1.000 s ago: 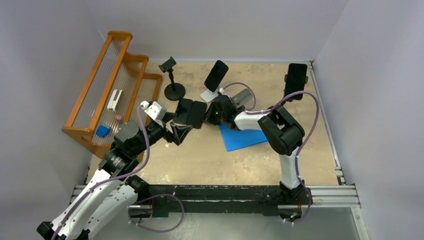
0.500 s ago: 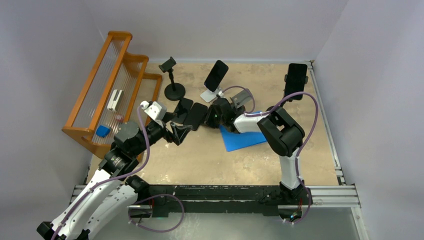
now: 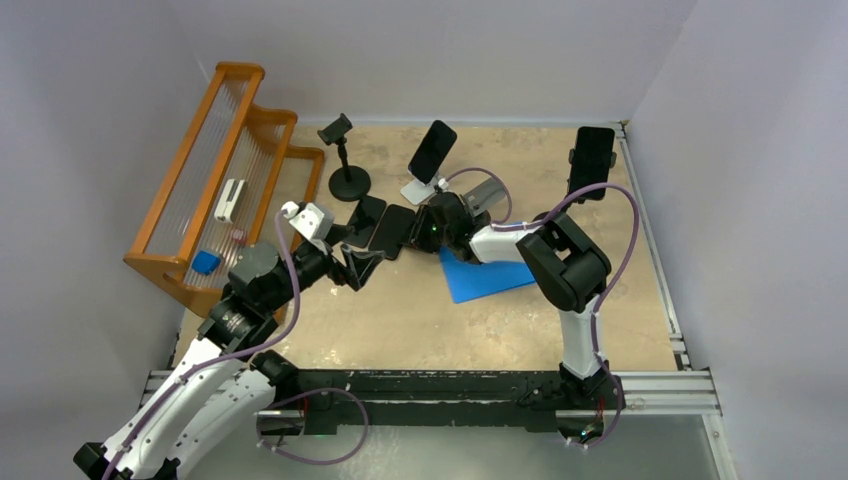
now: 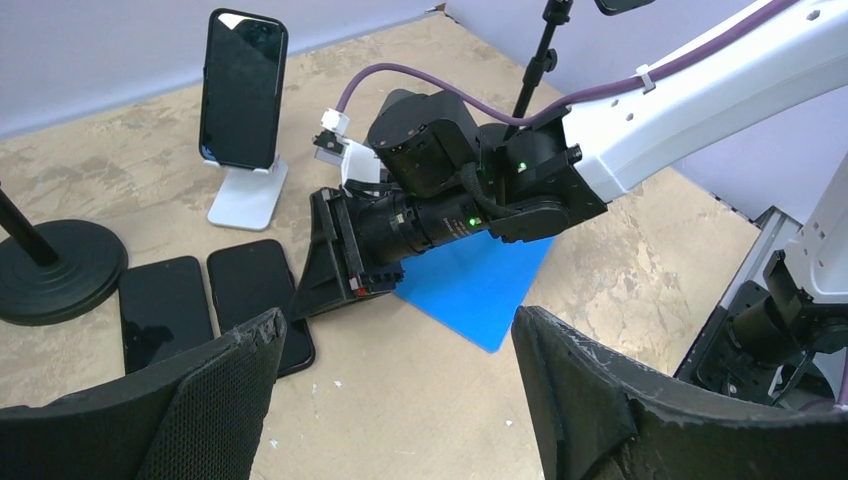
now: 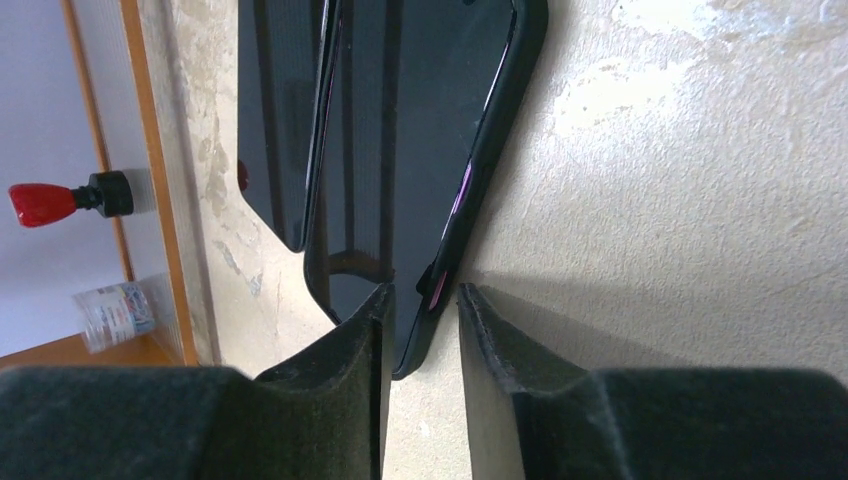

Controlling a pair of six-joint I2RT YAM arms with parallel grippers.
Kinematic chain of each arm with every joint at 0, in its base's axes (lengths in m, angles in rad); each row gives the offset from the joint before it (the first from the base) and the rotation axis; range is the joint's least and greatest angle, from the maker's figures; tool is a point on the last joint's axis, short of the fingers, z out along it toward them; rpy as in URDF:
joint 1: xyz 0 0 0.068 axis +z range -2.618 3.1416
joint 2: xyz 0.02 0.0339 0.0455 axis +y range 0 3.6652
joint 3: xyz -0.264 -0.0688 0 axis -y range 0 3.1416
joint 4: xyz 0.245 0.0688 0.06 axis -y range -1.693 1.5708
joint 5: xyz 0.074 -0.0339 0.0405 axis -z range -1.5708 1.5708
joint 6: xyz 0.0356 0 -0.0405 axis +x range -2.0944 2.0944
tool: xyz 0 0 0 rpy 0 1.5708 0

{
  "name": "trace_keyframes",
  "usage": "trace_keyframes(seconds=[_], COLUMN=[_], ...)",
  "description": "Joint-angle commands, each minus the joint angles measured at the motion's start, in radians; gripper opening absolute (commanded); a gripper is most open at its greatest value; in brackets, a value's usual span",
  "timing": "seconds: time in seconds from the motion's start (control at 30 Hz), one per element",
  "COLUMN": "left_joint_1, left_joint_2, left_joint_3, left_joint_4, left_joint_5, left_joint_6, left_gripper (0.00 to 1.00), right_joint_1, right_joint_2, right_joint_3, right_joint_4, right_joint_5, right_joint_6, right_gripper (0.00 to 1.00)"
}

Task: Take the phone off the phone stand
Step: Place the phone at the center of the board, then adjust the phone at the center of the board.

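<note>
Right gripper (image 5: 423,297) opening around end of phone (image 3: 391,230), which lies flat on table (image 3: 400,320) beside second flat phone (image 3: 366,220). Left gripper (image 4: 395,320) spread wide, hovering. White stand (image 3: 416,190) holds upright handset (image 3: 432,150). Wooden rack (image 3: 215,160) holds blue block (image 3: 205,262).

the left arm (image 3: 200,372) is reached forward and to the right from its base, bent at the elbow, with the wrist held high. the left gripper (image 4: 400,400) is spread wide, its fingers (image 4: 215,400) set far apart with nothing between them. the right arm (image 3: 560,265) is folded sharply at the elbow and stretched to the left, the forearm nearly level. the right gripper (image 5: 420,295) is set low and rolled on its side, its fingers (image 5: 340,350) slightly apart and opening around the edge of a phone (image 5: 420,150).
</note>
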Motion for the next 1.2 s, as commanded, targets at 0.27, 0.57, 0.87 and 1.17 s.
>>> trace_keyframes(seconds=[0.27, 0.57, 0.87, 1.17], left_joint_1=[0.0, 0.0, 0.013, 0.254], left_joint_2=[0.02, 0.087, 0.459, 0.629], left_joint_3=[0.01, 0.014, 0.155, 0.06], left_joint_4=[0.024, 0.011, -0.151, 0.072], left_joint_5=[0.005, -0.034, -0.122, -0.007], left_joint_6=[0.013, 0.024, -0.124, -0.379], left_gripper=[0.82, 0.82, 0.84, 0.65], right_joint_1=[-0.005, -0.005, 0.009, 0.008], right_joint_2=[-0.142, -0.376, -0.76, -1.125], right_joint_3=[-0.015, -0.162, -0.49, -0.641], right_joint_4=[-0.002, 0.023, 0.171, 0.127], right_joint_5=[0.037, 0.03, 0.003, 0.033], right_joint_6=[-0.063, -0.157, -0.292, -0.337], right_gripper=[0.42, 0.49, 0.46, 0.46])
